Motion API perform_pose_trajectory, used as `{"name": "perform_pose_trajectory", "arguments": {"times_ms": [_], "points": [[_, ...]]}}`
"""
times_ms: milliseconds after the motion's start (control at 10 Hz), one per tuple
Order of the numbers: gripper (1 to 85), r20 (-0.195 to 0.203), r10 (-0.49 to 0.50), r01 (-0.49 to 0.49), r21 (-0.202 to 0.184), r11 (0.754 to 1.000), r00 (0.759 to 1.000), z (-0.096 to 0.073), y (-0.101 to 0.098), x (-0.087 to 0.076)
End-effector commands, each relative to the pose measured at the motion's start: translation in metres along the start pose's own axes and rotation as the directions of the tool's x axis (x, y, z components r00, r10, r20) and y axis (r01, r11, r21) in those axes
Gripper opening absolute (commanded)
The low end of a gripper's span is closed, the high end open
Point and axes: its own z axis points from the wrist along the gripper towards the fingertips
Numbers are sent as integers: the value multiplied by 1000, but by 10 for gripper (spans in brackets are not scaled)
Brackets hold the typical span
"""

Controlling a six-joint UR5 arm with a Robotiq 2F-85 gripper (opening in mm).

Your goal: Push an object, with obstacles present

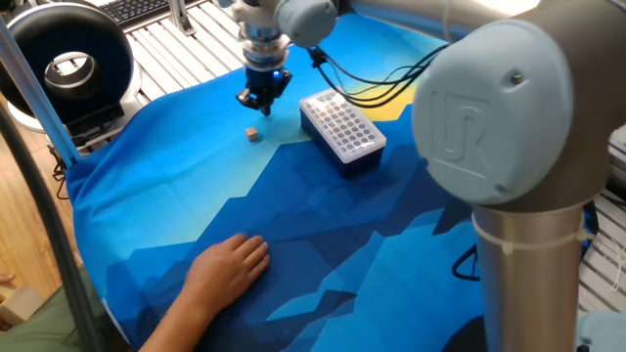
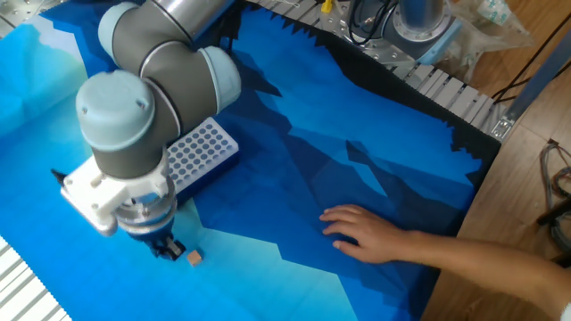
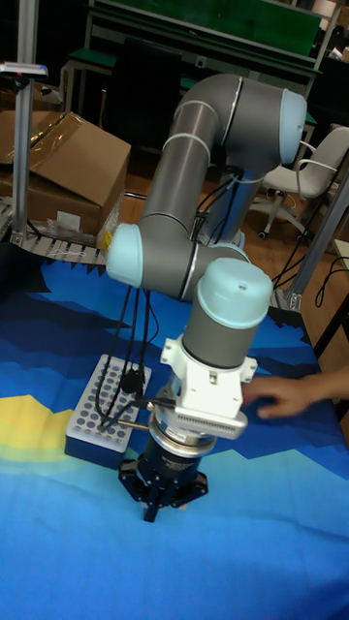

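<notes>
Hanging low over the cloth-covered bench (image 1: 147, 196), black two-finger hand (image 1: 256, 101) with fingers drawn close together, seemingly closed on nothing, though hard to confirm at this size. Just beside the fingertips, tiny tan wooden cube (image 1: 252, 134), square-edged, resting flat on the pale blue patch of cloth; not touching, a small gap between. Behind and to the side, rectangular box (image 1: 341, 128) with dark blue sides and a white top pierced by a grid of small round holes, apart from the cube. Smooth printed fabric in angular blue and yellow shapes, lightly creased. Near the front edge, well away from the cube, a person's bare hand (image 1: 227, 269) lying flat. Between them, open cloth.
</notes>
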Motion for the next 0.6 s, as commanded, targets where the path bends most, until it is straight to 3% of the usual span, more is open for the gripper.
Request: {"name": "perform_pose_trajectory", "arguments": {"times_ms": [0,100,500], "points": [[10,-22,52,-53,-36,998,998,5,31,-6],[10,-16,52,-52,-6,999,999,3,30,-3],[10,-42,74,-75,-22,997,996,3,44,12]]}}
